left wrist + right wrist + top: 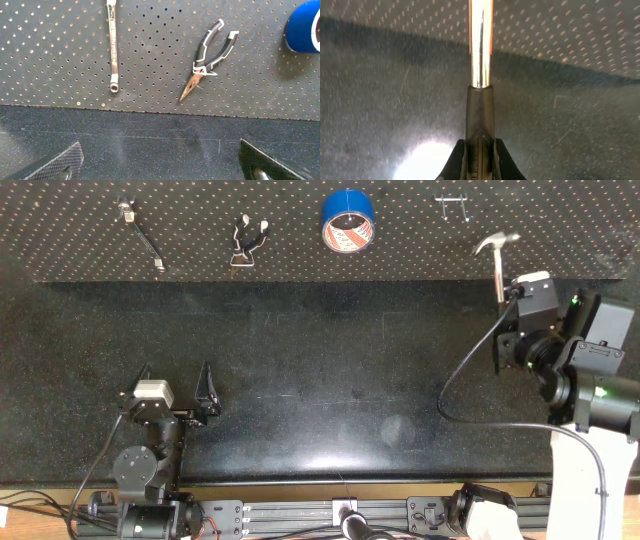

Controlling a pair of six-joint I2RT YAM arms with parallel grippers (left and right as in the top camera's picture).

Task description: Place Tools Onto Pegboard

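A hammer (497, 252) with a chrome shaft (481, 45) and dark grip points its head up against the pegboard (80, 240) at the right. My right gripper (511, 296) is shut on the hammer's dark grip (480, 120), high above the table, in front of its back edge. A wrench (145, 238), pliers (247, 242) and a blue tape roll (348, 222) hang on the pegboard. My left gripper (178, 385) stands open over the table at the front left, holding nothing. It faces the wrench (113, 45) and pliers (210, 55).
A bare double metal hook (452, 205) sticks out of the pegboard left of the hammer head. The black tabletop (330, 390) stretches between the arms. The right arm's cable (465, 370) loops over the table's right side.
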